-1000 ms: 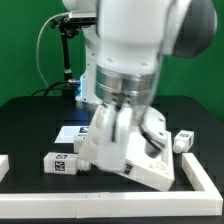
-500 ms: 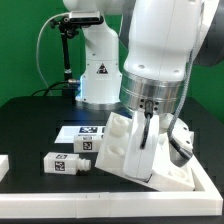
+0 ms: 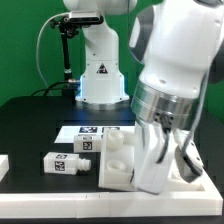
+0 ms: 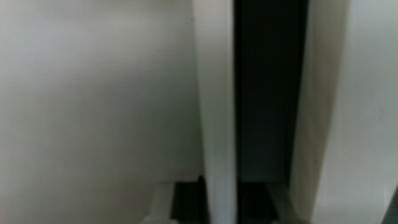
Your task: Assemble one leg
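Observation:
My gripper [image 3: 168, 146] is shut on the large flat white panel with round holes [image 3: 118, 160]. It holds the panel nearly flat at the exterior view's right. In the wrist view the panel's white edge [image 4: 214, 100] runs straight between the jaws, with a dark gap beside it. Two legs, small white blocks with tag stickers, lie on the black table at the exterior view's left: one [image 3: 62, 162] near the front and one [image 3: 86, 143] behind it. They lie apart from the gripper and the panel.
The marker board [image 3: 92, 130] lies flat behind the legs. A white rail [image 3: 5, 162] lies at the exterior view's left edge and another [image 3: 207, 178] at the right. The robot base [image 3: 98, 70] stands at the back.
My arm has carried the panel from the middle toward the exterior view's right, turning it as it went. The two legs at the left have not moved.

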Controlling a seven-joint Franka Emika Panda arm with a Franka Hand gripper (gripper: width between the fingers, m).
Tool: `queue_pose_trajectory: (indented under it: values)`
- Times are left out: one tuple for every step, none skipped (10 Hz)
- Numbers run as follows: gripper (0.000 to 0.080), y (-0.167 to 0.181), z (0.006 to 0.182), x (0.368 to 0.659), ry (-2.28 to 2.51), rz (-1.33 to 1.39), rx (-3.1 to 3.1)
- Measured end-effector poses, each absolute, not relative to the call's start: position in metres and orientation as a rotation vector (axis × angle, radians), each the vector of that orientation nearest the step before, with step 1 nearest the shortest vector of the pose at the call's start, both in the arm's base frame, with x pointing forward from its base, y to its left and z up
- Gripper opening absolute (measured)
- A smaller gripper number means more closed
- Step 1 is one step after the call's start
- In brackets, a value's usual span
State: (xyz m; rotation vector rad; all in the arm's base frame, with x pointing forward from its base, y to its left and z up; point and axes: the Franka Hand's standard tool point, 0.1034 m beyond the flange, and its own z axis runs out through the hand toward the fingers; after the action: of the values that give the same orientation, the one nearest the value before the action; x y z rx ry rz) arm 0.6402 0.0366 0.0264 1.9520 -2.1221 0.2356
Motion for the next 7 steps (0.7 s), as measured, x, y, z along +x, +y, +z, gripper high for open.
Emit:
queue_pose_trajectory:
  values:
    - [0.0058,0.0367,0.0194,0.6412,-2.097,0.259,1.95]
    - [0.0058,0.0361,0.0152,0.6408,-2.079,0.278,1.948]
    - [0.0058,0.0366,0.0152,0.6427,-2.066,0.308,1.953]
    - [0.0058,0.0375,0.0152,0.6437,-2.051,0.329,1.949]
    - [0.0058,0.0375,0.0162,0.6445,-2.04,0.329,1.942]
    - [0.0058,0.0369,0.0165,0.6445,-2.037,0.327,1.942]
    - [0.0058,0.0361,0.0149,0.642,-2.033,0.32,1.941]
